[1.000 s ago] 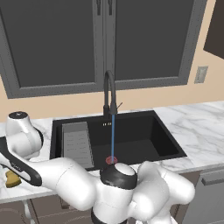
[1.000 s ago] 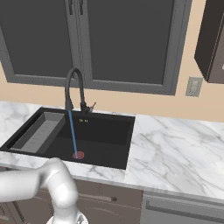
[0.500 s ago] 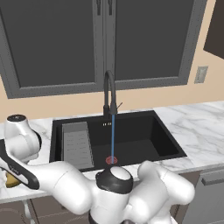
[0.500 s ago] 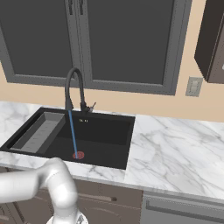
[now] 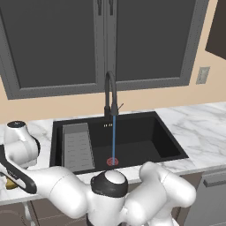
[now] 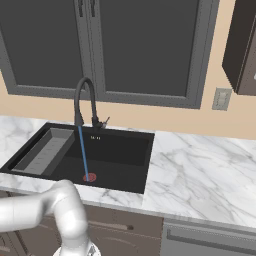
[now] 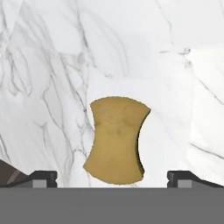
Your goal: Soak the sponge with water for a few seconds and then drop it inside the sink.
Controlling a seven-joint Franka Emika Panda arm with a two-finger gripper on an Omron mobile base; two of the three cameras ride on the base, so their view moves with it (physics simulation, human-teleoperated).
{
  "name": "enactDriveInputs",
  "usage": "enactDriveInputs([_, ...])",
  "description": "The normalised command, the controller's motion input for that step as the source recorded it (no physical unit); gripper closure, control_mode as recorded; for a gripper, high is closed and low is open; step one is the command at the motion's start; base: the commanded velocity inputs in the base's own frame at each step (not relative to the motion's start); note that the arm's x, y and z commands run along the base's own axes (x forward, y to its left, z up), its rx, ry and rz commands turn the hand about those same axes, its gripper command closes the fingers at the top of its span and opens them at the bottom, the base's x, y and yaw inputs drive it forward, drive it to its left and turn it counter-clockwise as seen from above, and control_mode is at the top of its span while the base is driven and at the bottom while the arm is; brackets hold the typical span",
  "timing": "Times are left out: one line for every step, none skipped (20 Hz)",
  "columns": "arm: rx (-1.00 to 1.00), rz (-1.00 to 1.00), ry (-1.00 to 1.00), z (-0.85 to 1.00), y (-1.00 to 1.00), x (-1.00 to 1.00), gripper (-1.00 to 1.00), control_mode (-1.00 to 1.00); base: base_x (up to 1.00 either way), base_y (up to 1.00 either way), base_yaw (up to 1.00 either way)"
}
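The sponge [image 7: 116, 140], a yellow-brown block with pinched sides, lies flat on white marble left of the sink; a sliver of the sponge [image 5: 9, 183] peeks out under my arm. My gripper [image 7: 113, 178] hangs open right above it, one dark fingertip [image 7: 43, 177] on each side and neither touching. The sink [image 5: 57, 128] is a black basin with a grey ribbed rack [image 5: 78, 145] and a red-ringed drain [image 5: 113, 161]. From the tall black faucet [image 5: 108, 88] a thin blue stream of water [image 5: 114, 137] falls straight onto the drain. The sink [image 6: 120, 150] and the water [image 6: 83, 152] also appear from the right.
Marble counter [image 6: 200, 170] stretches to the right of the basin. Dark-framed cabinet doors [image 5: 106, 39] rise behind the faucet, with a wall outlet [image 5: 203, 75] at right. My arm's white links fill the foreground in front of the sink.
The hand has sunk slightly lower over the sponge at the far left. The water keeps running and the sponge has not moved.
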Motion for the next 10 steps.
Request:
enactDriveInputs([-0.05, -0.03, 0.02, -0.19, 0.18, 0.16, -1.0, -1.0, 0.0, 0.0, 0.0])
enactDriveInputs([-0.07, -0.03, 0.01, -0.19, 0.17, 0.19, -1.0, -1.0, 0.0, 0.0, 0.0])
enactDriveInputs([-0.08, -0.02, 0.0, -0.15, 0.16, 0.19, -1.0, -1.0, 0.0, 0.0, 0.0])
enactDriveInputs([-0.08, -0.01, 0.0, -0.11, 0.15, 0.16, -1.0, -1.0, 0.0, 0.0, 0.0])
enactDriveInputs([-0.08, -0.01, 0.0, -0.06, 0.14, 0.15, -1.0, -1.0, 0.0, 0.0, 0.0])
enactDriveInputs([-0.08, -0.01, 0.0, -0.05, 0.15, 0.12, -1.0, -1.0, 0.0, 0.0, 0.0])
enactDriveInputs([-0.08, -0.01, 0.01, -0.03, 0.17, 0.11, -1.0, -1.0, 0.0, 0.0, 0.0])
enactDriveInputs([-0.08, -0.01, 0.01, -0.02, 0.17, 0.09, -1.0, -1.0, 0.0, 0.0, 0.0])
enactDriveInputs([-0.08, -0.01, 0.01, -0.03, 0.19, 0.08, -1.0, -1.0, 0.0, 0.0, 0.0])
enactDriveInputs([-0.07, -0.01, 0.03, -0.02, 0.19, 0.06, -1.0, -1.0, 0.0, 0.0, 0.0])
